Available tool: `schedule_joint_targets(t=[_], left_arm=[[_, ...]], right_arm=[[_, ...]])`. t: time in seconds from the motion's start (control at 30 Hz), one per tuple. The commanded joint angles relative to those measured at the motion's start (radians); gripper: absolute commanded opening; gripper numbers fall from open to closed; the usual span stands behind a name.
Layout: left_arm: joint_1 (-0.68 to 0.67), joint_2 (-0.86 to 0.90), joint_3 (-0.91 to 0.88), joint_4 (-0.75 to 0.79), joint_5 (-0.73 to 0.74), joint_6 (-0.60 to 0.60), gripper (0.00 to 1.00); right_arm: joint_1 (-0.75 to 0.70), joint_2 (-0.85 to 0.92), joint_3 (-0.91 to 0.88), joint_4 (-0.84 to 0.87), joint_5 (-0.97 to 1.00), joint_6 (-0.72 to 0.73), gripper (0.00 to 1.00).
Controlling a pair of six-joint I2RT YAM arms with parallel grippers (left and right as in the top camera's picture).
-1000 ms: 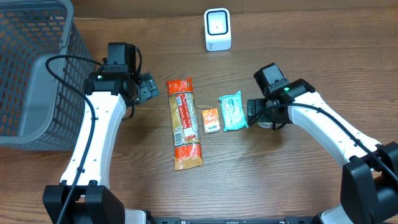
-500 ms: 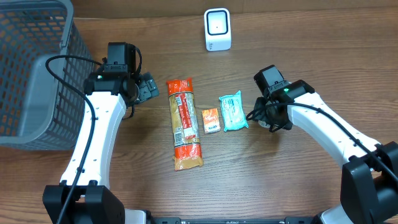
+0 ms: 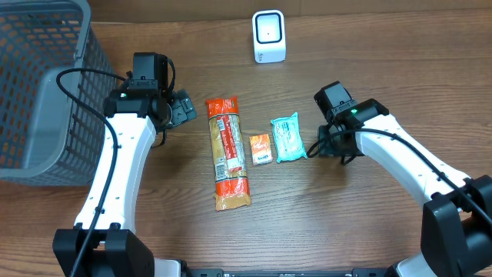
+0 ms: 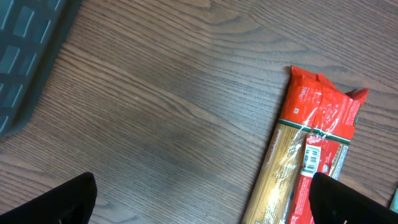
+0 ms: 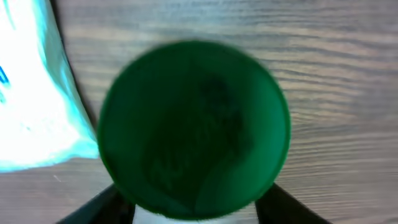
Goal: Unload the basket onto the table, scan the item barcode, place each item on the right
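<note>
A round container with a green lid [image 5: 193, 127] and a white body fills the right wrist view. My right gripper [image 5: 196, 213] is partly open around it, with a dark finger [image 5: 99, 208] at each side below the lid. In the overhead view the right gripper [image 3: 327, 146] covers the container, just right of a teal wipes packet [image 3: 288, 137]. The white barcode scanner [image 3: 269, 36] stands at the table's far edge. My left gripper [image 3: 183, 108] hangs open and holds nothing, left of a long pasta package [image 3: 227, 152].
A small orange packet [image 3: 261, 148] lies between the pasta package [image 4: 311, 155] and the teal packet [image 5: 31, 106]. A grey mesh basket [image 3: 38, 92] fills the far left; its corner [image 4: 25, 56] shows in the left wrist view.
My right gripper's jaws have closed in around the green-lidded container, and the wrist has shifted slightly sideways. The left arm has not moved.
</note>
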Motion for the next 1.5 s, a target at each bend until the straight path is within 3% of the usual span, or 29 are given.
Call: schedule_joint_targets(t=[0.0,0.07,0.1,0.2,0.4,0.57,0.77,0.83,1.17,1.47], left_arm=[[0.000,0.005,0.002,0.001,-0.013,0.014,1.00],[0.000,0.005,0.002,0.001,-0.013,0.014,1.00],[0.000,0.005,0.002,0.001,-0.013,0.014,1.00],[0.000,0.005,0.002,0.001,-0.013,0.014,1.00],[0.000,0.005,0.002,0.001,-0.013,0.014,1.00],[0.000,0.005,0.002,0.001,-0.013,0.014,1.00],[0.000,0.005,0.002,0.001,-0.013,0.014,1.00],[0.000,0.005,0.002,0.001,-0.013,0.014,1.00],[0.000,0.005,0.002,0.001,-0.013,0.014,1.00],[0.000,0.005,0.002,0.001,-0.013,0.014,1.00]], right_arm=[[-0.002,-0.003,-0.006,-0.012,0.015,-0.117,0.74],[-0.002,-0.003,-0.006,-0.013,0.014,-0.117,0.98],[-0.002,-0.003,-0.006,-0.009,0.015,-0.117,1.00],[-0.002,-0.003,-0.006,0.019,0.016,-0.055,1.00],[-0.002,-0.003,-0.006,0.075,0.041,0.243,1.00],[-0.002,-0.003,-0.006,0.083,0.072,0.343,0.91],[-0.002,-0.003,-0.006,0.086,0.071,0.345,0.64],[-0.002,-0.003,-0.006,0.086,0.071,0.344,0.61],[-0.002,-0.003,-0.006,0.042,0.070,0.025,0.50],[-0.002,-0.003,-0.006,-0.020,0.060,-0.143,0.54]])
